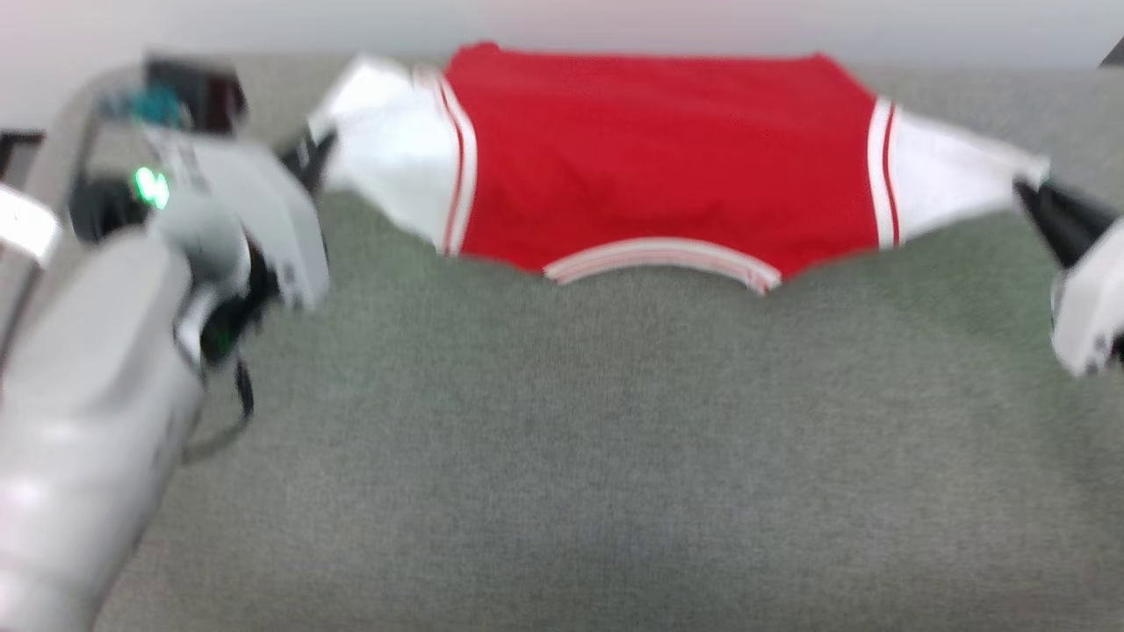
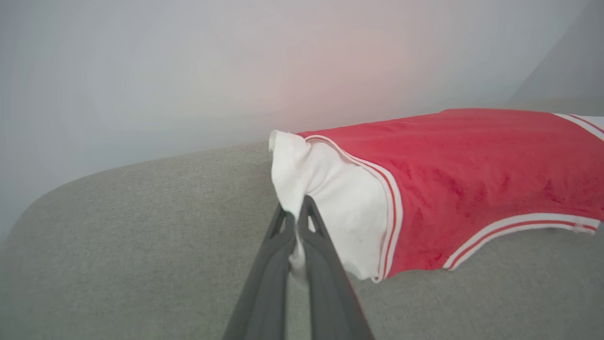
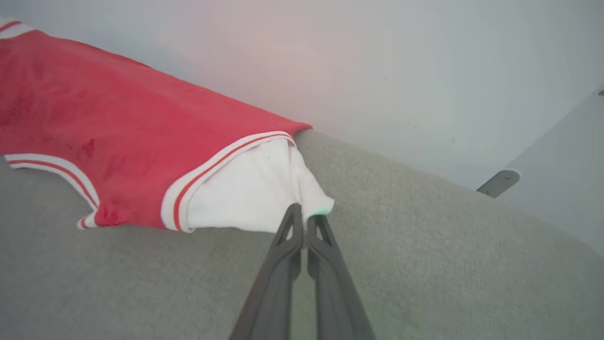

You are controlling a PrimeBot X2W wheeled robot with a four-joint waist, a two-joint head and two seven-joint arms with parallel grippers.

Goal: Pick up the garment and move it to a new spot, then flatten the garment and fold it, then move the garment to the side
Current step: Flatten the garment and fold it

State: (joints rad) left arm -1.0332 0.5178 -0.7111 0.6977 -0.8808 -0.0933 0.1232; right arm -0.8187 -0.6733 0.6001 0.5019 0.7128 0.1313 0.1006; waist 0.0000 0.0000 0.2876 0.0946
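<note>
The red short-sleeved shirt (image 1: 667, 158) is stretched taut over the far part of the grey fabric-covered table (image 1: 562, 439). The left claw (image 2: 295, 210) is clamped on the left sleeve (image 2: 330, 198) and the right claw (image 3: 306, 215) on the right sleeve (image 3: 250, 189). The fabric is probably soft and light (it will sag), so grip at the hems.

The counter (image 1: 562, 456) has a soft gray-green cover. The red and white garment (image 1: 659, 167) is held up spread wide near its far edge.

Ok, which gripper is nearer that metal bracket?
Right. The right gripper pinches the sleeve on the bracket's side; the left gripper pinches the far sleeve, the whole shirt between.
</note>
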